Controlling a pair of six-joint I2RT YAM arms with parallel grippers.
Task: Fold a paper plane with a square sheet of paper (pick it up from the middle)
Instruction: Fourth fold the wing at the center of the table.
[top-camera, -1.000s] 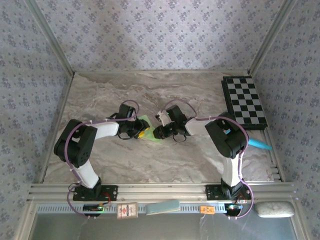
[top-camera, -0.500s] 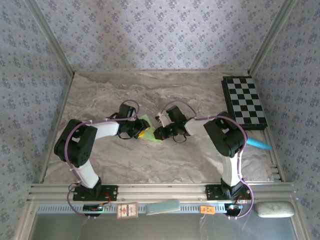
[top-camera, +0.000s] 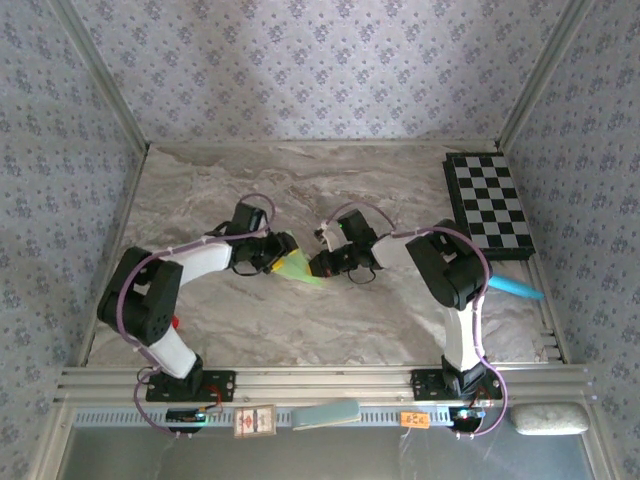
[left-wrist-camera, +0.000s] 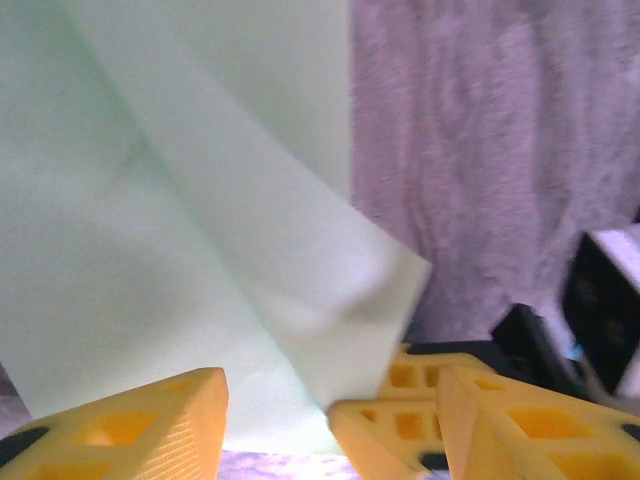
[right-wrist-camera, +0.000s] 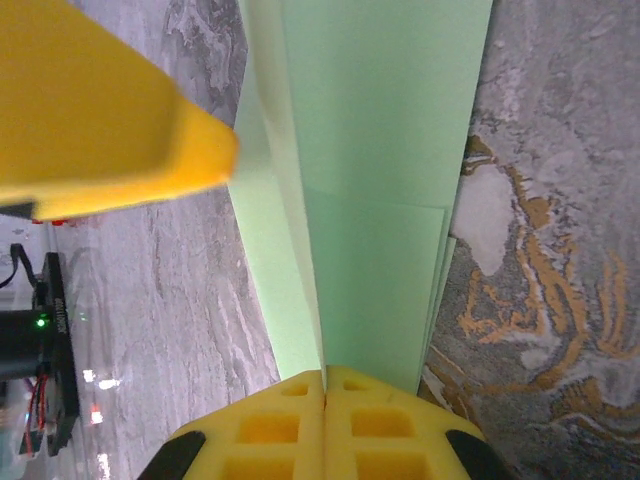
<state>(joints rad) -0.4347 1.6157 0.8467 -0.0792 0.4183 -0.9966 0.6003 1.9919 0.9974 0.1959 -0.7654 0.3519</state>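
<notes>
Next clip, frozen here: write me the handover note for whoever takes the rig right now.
Left gripper: open, fingers apart with a corner of the paper between them, not clamped.
Right gripper: shut on the paper plane, pinching it at the centre fold.
Plane: between the two grippers over the middle of the table; whether it rests on the surface I cannot tell.
Done: the sheet is folded into a long, narrow, layered shape.
Left: probably the wings and setting it down; I cannot tell if another fold is missing.
</notes>
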